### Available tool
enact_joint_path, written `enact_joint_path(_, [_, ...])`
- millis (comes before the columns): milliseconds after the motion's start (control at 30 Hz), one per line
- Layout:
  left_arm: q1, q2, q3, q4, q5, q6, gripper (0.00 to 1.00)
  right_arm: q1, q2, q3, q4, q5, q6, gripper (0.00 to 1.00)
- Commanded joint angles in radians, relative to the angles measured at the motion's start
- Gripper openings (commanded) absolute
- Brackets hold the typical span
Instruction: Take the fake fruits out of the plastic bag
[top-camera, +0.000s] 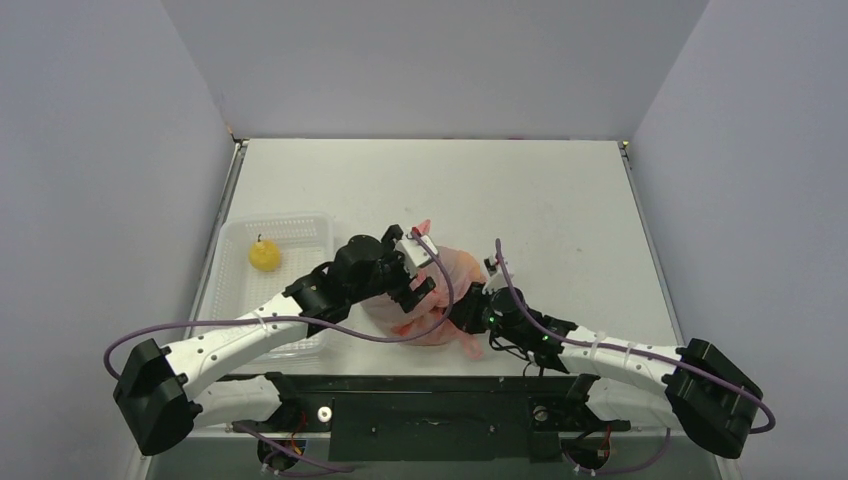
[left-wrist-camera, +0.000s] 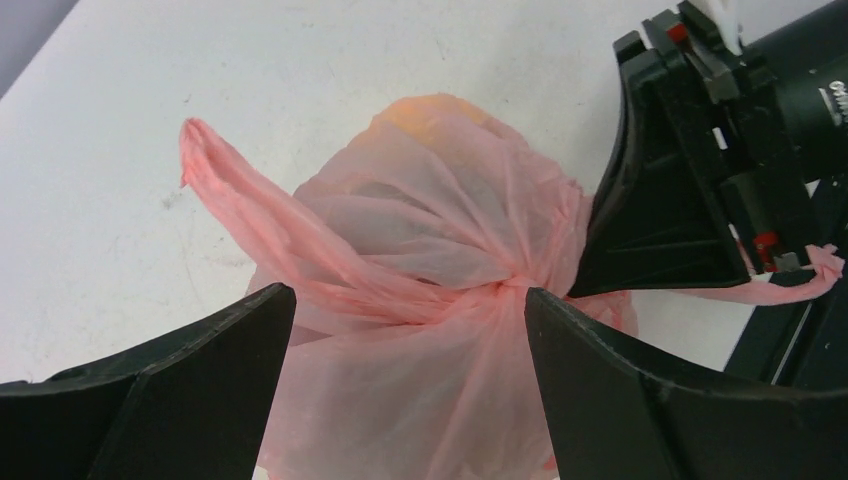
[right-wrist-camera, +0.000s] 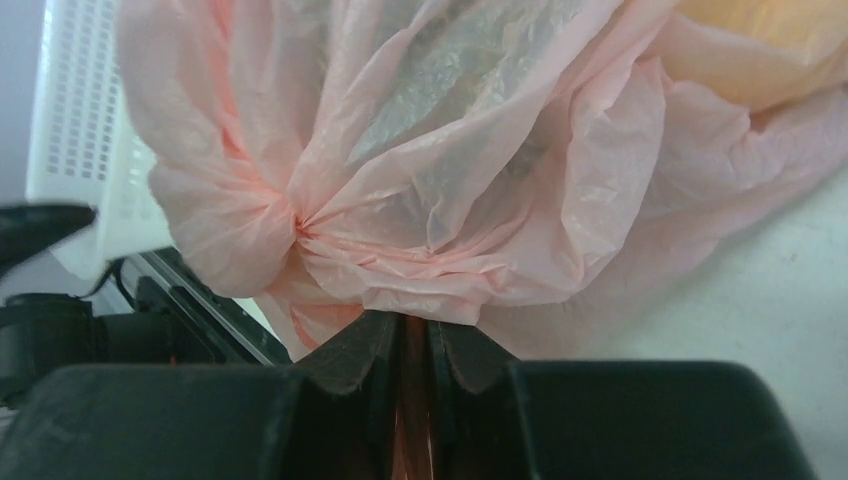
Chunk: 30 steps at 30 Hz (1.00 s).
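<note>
The pink plastic bag (top-camera: 447, 298) lies bunched near the table's front middle, its film twisted into a knot (left-wrist-camera: 515, 287). My left gripper (top-camera: 425, 283) is open, its jaws spread above the bag (left-wrist-camera: 420, 250) with film between them, touching nothing. My right gripper (top-camera: 468, 312) is shut on a fold of the bag (right-wrist-camera: 420, 180) at its near side. One yellow fruit (top-camera: 264, 256) lies in the tray. An orange-yellow shape (left-wrist-camera: 430, 110) shows through the film, also in the right wrist view (right-wrist-camera: 770, 35). Other fruits are hidden.
A clear white tray (top-camera: 292, 232) stands at the left, beside the left arm. A loose bag handle (left-wrist-camera: 225, 175) sticks out to the far side. The black frame rail (top-camera: 430, 385) runs along the near edge.
</note>
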<state>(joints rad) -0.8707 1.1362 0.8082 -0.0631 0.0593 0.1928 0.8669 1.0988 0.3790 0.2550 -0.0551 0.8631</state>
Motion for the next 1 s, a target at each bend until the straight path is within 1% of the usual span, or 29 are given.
enact_joint_path(0, [-0.001,0.036,0.038,-0.035,0.023,0.034,0.83,0.081,-0.049,-0.075,0.114,0.178,0.082,0.12])
enact_joint_path(100, [-0.001,0.07,0.069,-0.094,0.042,0.039,0.82,0.097,-0.073,-0.057,0.063,0.219,0.042,0.2])
enact_joint_path(133, [-0.001,0.075,0.079,-0.101,0.051,0.039,0.82,0.098,-0.085,-0.039,0.025,0.223,0.018,0.21])
enact_joint_path(233, [-0.002,0.076,0.082,-0.12,0.074,0.044,0.82,0.099,-0.099,-0.012,-0.019,0.229,-0.001,0.24])
enact_joint_path(367, [-0.037,0.069,0.083,-0.145,0.012,0.079,0.82,0.098,-0.109,0.002,-0.029,0.239,0.002,0.3])
enact_joint_path(467, [-0.046,0.061,0.065,-0.127,-0.026,0.083,0.82,0.099,-0.113,0.034,-0.084,0.241,-0.011,0.34])
enact_joint_path(533, [-0.054,0.067,0.058,-0.106,-0.062,0.085,0.77,0.099,-0.125,0.051,-0.119,0.245,-0.023,0.35])
enact_joint_path(600, [-0.061,0.081,0.064,-0.098,-0.084,0.088,0.71,0.099,-0.145,0.062,-0.153,0.257,-0.034,0.38])
enact_joint_path(667, [-0.064,0.099,0.075,-0.097,-0.085,0.084,0.67,0.099,-0.17,0.068,-0.172,0.273,-0.043,0.42])
enact_joint_path(767, [-0.07,0.122,0.08,-0.091,-0.095,0.081,0.66,0.099,-0.205,0.086,-0.223,0.293,-0.059,0.46])
enact_joint_path(800, [-0.075,0.127,0.083,-0.087,-0.1,0.081,0.64,0.098,-0.212,0.091,-0.232,0.3,-0.066,0.47])
enact_joint_path(833, [-0.077,0.138,0.085,-0.086,-0.11,0.083,0.6,0.098,-0.222,0.099,-0.246,0.31,-0.081,0.49])
enact_joint_path(933, [-0.083,0.154,0.102,-0.093,-0.11,0.081,0.51,0.095,-0.231,0.119,-0.294,0.333,-0.108,0.51])
enact_joint_path(967, [-0.083,0.156,0.102,-0.092,-0.111,0.08,0.44,0.089,-0.233,0.13,-0.301,0.337,-0.11,0.52])
